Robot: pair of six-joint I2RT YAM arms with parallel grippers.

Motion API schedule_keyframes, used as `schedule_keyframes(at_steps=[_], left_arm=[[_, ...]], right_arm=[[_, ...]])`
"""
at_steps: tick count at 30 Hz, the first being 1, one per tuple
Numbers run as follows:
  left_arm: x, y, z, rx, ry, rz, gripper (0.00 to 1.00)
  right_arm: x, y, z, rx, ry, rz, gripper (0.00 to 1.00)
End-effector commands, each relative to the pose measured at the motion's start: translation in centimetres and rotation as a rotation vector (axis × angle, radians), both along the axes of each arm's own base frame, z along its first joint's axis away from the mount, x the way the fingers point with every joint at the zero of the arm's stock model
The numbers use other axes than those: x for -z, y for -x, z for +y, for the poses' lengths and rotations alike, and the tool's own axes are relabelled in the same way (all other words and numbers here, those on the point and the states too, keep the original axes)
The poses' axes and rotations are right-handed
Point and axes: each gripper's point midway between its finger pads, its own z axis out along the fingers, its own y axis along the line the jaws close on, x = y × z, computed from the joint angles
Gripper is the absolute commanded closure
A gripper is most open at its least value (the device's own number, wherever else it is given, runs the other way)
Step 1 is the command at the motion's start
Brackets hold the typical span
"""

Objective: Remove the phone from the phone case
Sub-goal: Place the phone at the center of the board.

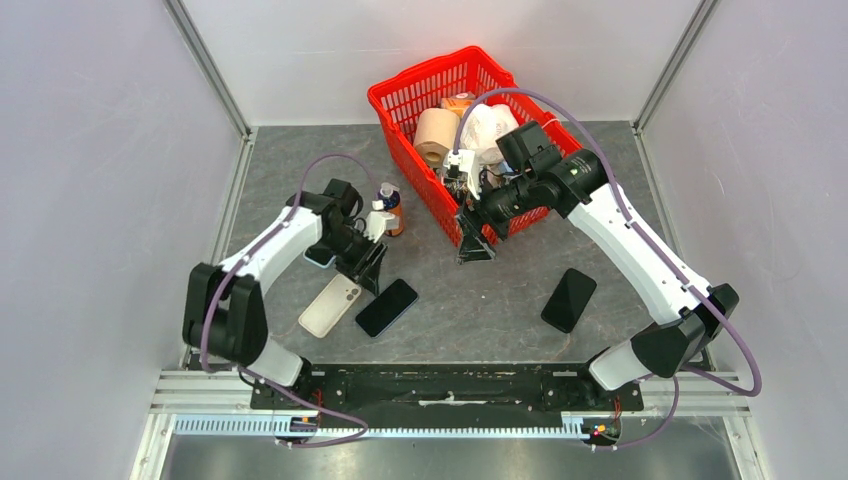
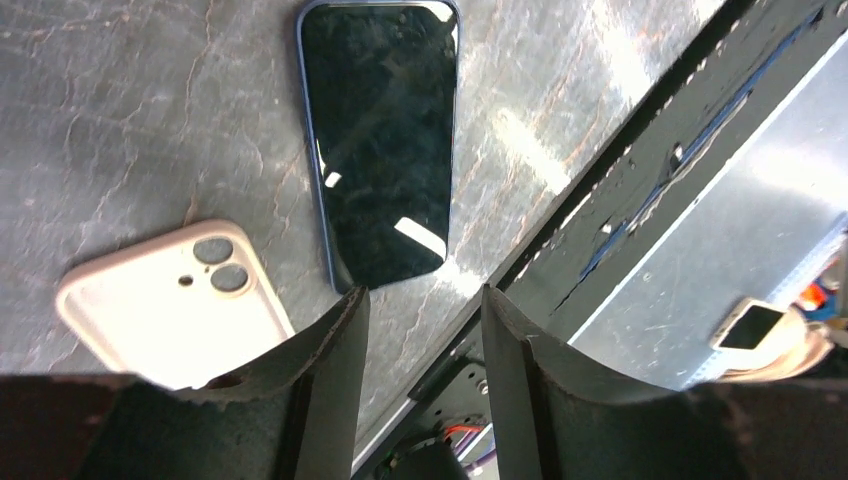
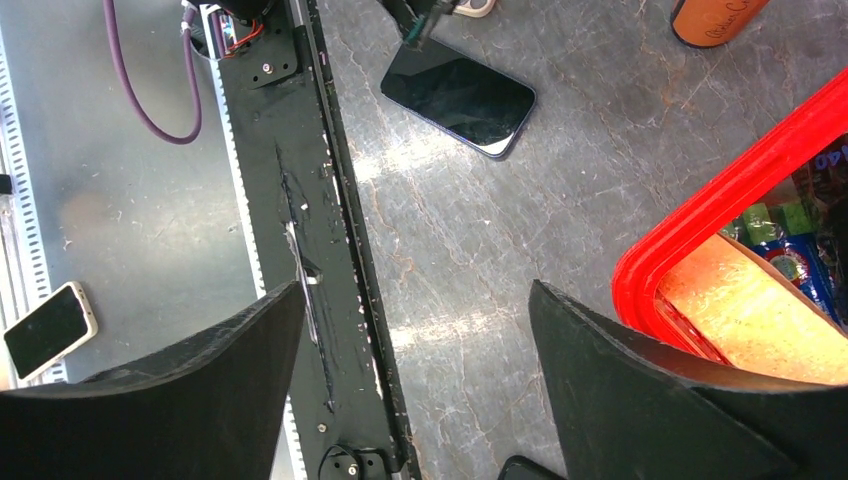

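The dark phone (image 1: 387,307) (image 2: 385,140) with a blue edge lies screen up on the grey table. Just left of it, apart, lies the beige phone case (image 1: 329,305) (image 2: 170,300), back up with its two round camera holes showing. My left gripper (image 1: 372,267) (image 2: 420,305) hovers over the far ends of both, open, with only bare table between its fingers. Close to the red basket, my right gripper (image 1: 475,247) (image 3: 416,290) is held off the table, wide open and empty. The phone (image 3: 458,95) also appears at the top of the right wrist view.
A red basket (image 1: 400,95) (image 3: 720,200) full of goods stands at the back. A small orange bottle (image 1: 390,208) stands by the left arm. A second dark phone (image 1: 569,299) lies right of centre. A light blue object (image 1: 320,258) pokes out beneath the left arm.
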Motion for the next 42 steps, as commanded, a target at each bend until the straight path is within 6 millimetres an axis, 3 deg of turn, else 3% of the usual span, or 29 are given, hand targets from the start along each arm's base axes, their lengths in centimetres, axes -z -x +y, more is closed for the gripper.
schedule_keyframes(at_steps=[1,2,5,10,14,21,24,32,42], left_arm=[[-2.0,1.2,2.0,0.112,-0.031,-0.125,0.49],[-2.5,1.0,2.3,0.113,-0.041,-0.163,0.48],[-4.4,-0.4,3.3,0.066,-0.054,-0.298,0.47],[-7.6,-4.5,5.8,-0.114,-0.112,-0.555,0.27],[-7.9,-6.9,8.2,-0.224,-0.17,-0.631,0.17],[-5.0,-10.8,12.3,-0.319,-0.269,-0.581,0.12],[-3.0,-12.4,13.0,-0.315,-0.282,-0.545,0.12],[1.3,-16.0,13.6,-0.279,-0.328,-0.487,0.1],[3.3,-17.8,13.2,-0.237,-0.31,-0.442,0.09]], right_arm=[[-1.0,-0.7,0.3,0.016,-0.025,-0.034,0.07],[-1.0,-0.9,0.3,0.025,-0.022,-0.035,0.03],[-0.9,-1.2,0.2,0.045,-0.012,-0.039,0.03],[-0.9,-0.8,0.5,0.045,-0.029,-0.003,0.03],[-1.0,-1.3,0.3,0.083,-0.033,0.023,0.03],[-1.8,-1.6,-0.6,0.105,-0.066,0.022,0.03],[-1.7,-1.5,-1.0,0.121,-0.071,0.018,0.03],[-1.9,-0.9,-1.7,0.125,-0.093,0.016,0.03],[-1.6,-1.0,-2.0,0.136,-0.1,0.02,0.03]])
